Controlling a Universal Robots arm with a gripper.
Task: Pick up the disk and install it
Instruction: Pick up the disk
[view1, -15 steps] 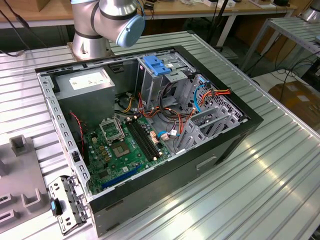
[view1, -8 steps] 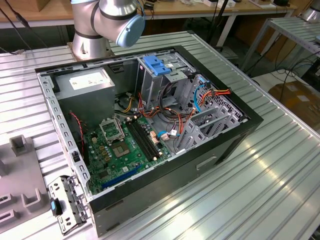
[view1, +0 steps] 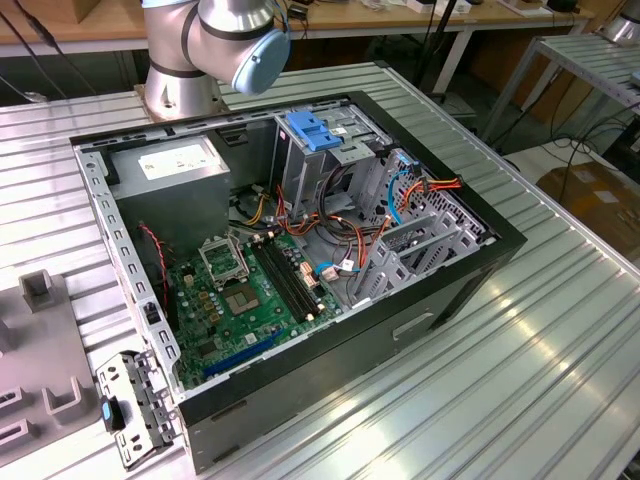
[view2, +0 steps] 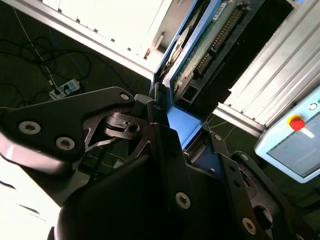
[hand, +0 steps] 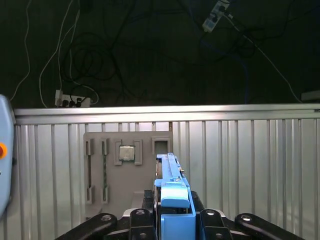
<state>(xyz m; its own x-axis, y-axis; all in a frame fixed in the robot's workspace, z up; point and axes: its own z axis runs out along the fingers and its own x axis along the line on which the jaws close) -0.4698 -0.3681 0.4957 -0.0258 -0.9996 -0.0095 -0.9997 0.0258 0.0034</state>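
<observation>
Exterior view, from its left: a grey fixture plate (view1: 40, 360) sits on the ribbed table (view1: 540, 380). Next is the open computer case (view1: 505, 245), lying on its side. Inside it the motherboard (view1: 245, 290) lies toward the exterior view's left, the blue latch (view1: 310, 130) tops the tall cage mid-case, and the slotted drive bays (view1: 425, 235) stand toward the exterior view's right. In both wrist views the gripper (hand: 173, 214) is closed narrow on the disk (hand: 169, 170). The fingers (view2: 165, 135) clamp the blue carrier at one end, and the disk is held edge-on, off the table. Judgement: pick complete, carry in hand, install not begun. Seating calls for the rails square to a bay and a straight push clear of the cables (view1: 340, 235).
</observation>
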